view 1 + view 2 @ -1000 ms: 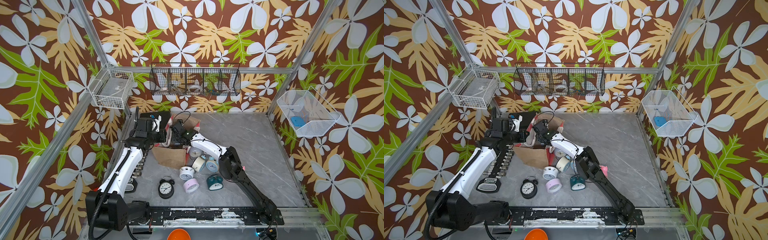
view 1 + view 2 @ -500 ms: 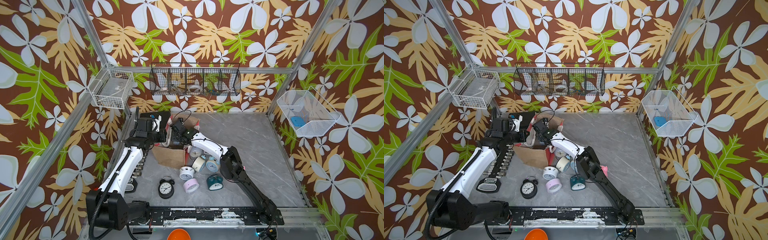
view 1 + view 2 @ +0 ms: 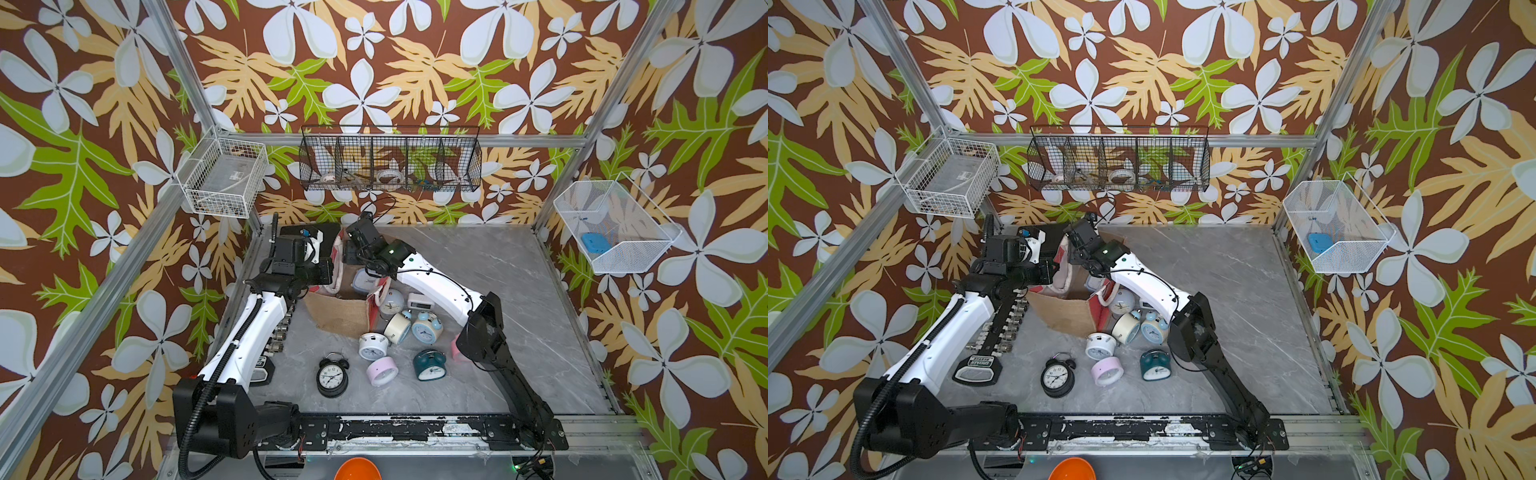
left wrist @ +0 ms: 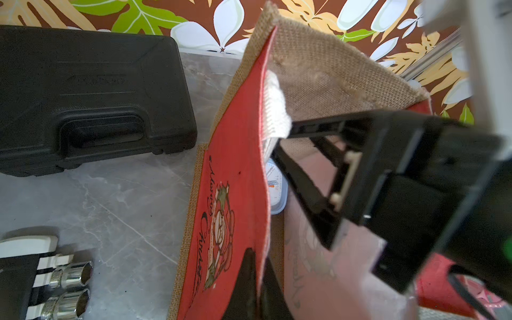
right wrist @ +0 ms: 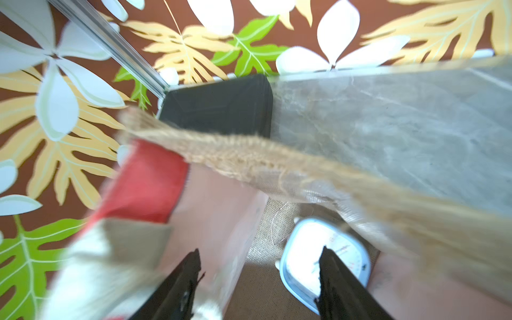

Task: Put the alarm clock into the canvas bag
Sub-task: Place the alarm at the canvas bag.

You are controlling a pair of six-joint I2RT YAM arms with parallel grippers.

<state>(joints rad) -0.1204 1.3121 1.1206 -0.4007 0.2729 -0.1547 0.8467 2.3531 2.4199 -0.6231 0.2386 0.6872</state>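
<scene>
Black case (image 4: 91, 91): lies flat on the table (image 3: 519, 291) beside the bag, outside it and untouched.
Socket rail (image 4: 69, 277): lies on the table near the left arm and is not part of this job.
Left gripper (image 4: 259, 285): its fingers are pressed together on the red panel at the bag's rim, one outside and one inside. It holds the mouth open, and its posture looks the same as a second ago.
Canvas bag (image 3: 338, 311): stands on the table with its mouth gaping and its burlap side facing the camera. A white rope handle drapes at the rim.
Alarm clock (image 5: 302, 257): the pale blue, square-faced one lies face up on the bag's burlap floor and also shows in the left wrist view (image 4: 275, 191).
Right gripper (image 5: 260, 279): has risen to near the bag's rim with its jaws spread wide and nothing between them. One finger crosses in front of the clock face, and I cannot tell whether it touches.
Just changed: the right jaws have parted over the last second, and the clock now rests on its own beneath them.
Meaning: this reads as a release, so this clock looks delivered. What seems next is closing the right gripper again.
Other clocks (image 3: 399, 328): a cluster sits on the table just beside the bag, with a black one (image 3: 332, 376) nearer the front.
</scene>
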